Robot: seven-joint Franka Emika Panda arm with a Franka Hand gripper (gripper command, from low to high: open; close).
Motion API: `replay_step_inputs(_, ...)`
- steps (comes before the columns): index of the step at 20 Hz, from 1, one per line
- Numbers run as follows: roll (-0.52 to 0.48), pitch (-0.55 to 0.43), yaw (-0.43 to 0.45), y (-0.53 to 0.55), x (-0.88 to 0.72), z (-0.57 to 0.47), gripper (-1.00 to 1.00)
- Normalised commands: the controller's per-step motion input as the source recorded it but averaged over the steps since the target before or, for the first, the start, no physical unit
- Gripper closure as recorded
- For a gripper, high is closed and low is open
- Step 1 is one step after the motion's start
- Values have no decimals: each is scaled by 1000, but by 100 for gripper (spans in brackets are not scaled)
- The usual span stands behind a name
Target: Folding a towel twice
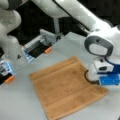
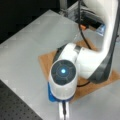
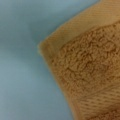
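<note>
The orange-brown towel (image 1: 66,87) lies flat and spread out in a single layer on the grey table (image 1: 20,102), its woven bands running near two opposite edges. My gripper (image 1: 103,81) hangs low over the towel's right side, close to its near-right corner. In a front view the arm's wrist covers most of the towel (image 2: 46,63), and the fingers are visible beneath it. The wrist view shows one towel corner (image 3: 90,67) close up on the table (image 3: 22,62), with no fingers in sight.
Two orange-tipped fixtures (image 1: 47,50) (image 1: 10,79) and a blue-lit metal unit (image 1: 28,53) stand along the table's back and left. A black perforated board (image 2: 15,107) borders the table at a front view's bottom left. The arm's base (image 1: 10,42) rises at left.
</note>
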Motion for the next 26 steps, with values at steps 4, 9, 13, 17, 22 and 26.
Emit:
replay_step_inputs(4,-203,-14,16,40,184,-82,-100)
replay_step_inputs(9,-131,-16,23,41,99,-100,-100)
replay_step_inputs(13,-30,-8,28,-4,13,-90,-100)
replay_step_inputs(17,3,-30,53,-68,-96,-120,-100)
replay_step_inputs(22,4,-42,44,-82,-120,-111,-100)
replay_step_inputs(26,-5,-80,11,-91,-110,-97,-100)
